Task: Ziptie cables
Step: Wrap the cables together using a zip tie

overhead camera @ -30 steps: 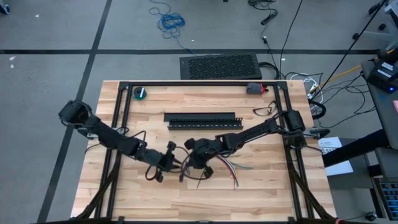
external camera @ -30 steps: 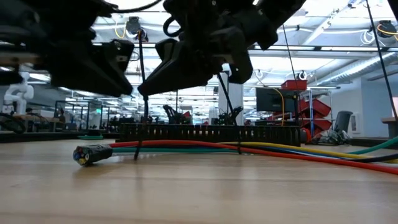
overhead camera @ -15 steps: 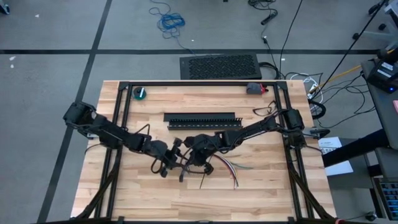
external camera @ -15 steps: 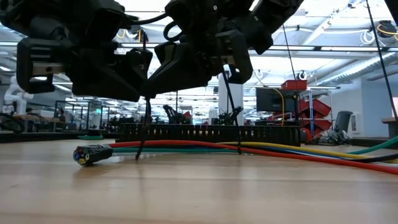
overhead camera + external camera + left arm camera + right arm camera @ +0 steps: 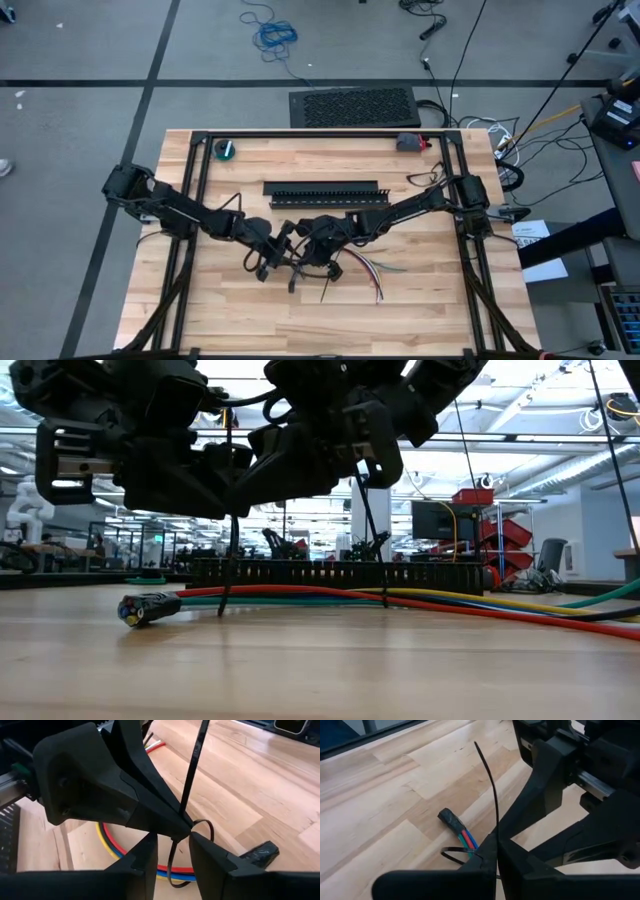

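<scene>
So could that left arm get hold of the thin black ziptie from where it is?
Probably yes: the left gripper has its open fingers either side of the ziptie, which the right gripper holds shut.

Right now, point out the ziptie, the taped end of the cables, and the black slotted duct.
ziptie (image 5: pixel 491 795): right wrist view, on its upright free tail.
taped end of the cables (image 5: pixel 449 818): right wrist view, on the black tape wrap.
black slotted duct (image 5: pixel 325 193): high view, mid-length.

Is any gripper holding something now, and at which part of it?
The right gripper is shut on a ziptie, near its loop around the cables; the tail sticks up. The left gripper is open around the same ziptie, not clamping it.
</scene>
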You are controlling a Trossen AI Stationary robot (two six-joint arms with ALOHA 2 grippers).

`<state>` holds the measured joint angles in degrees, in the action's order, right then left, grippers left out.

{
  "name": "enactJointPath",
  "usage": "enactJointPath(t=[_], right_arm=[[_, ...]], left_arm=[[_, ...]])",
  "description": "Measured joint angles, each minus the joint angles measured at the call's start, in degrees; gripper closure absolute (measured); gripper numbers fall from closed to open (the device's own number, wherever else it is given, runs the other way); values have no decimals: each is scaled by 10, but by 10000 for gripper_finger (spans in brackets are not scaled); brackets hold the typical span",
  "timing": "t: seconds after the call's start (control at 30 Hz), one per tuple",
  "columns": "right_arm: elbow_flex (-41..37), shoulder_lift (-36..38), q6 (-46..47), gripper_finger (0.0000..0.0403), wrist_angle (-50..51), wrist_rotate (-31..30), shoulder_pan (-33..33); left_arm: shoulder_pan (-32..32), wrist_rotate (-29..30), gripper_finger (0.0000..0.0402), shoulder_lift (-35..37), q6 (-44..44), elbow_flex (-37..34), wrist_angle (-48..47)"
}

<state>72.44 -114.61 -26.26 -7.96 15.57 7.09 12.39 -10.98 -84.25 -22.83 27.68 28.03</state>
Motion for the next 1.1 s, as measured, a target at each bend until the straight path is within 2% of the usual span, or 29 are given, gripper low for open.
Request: enactJointPath(t=[0.17,0.6,1.1], right_arm=[[0,0,13,403,-3,0,0],[0,0,32,403,-5,26,-8],[1,1,37,403,2,30,-7]], left_arm=[[-9,-25,311,0,-1,0,-1],[-9,-36,314,-62,-2,12,50],[-14,-56,314,-30,14,15,12]])
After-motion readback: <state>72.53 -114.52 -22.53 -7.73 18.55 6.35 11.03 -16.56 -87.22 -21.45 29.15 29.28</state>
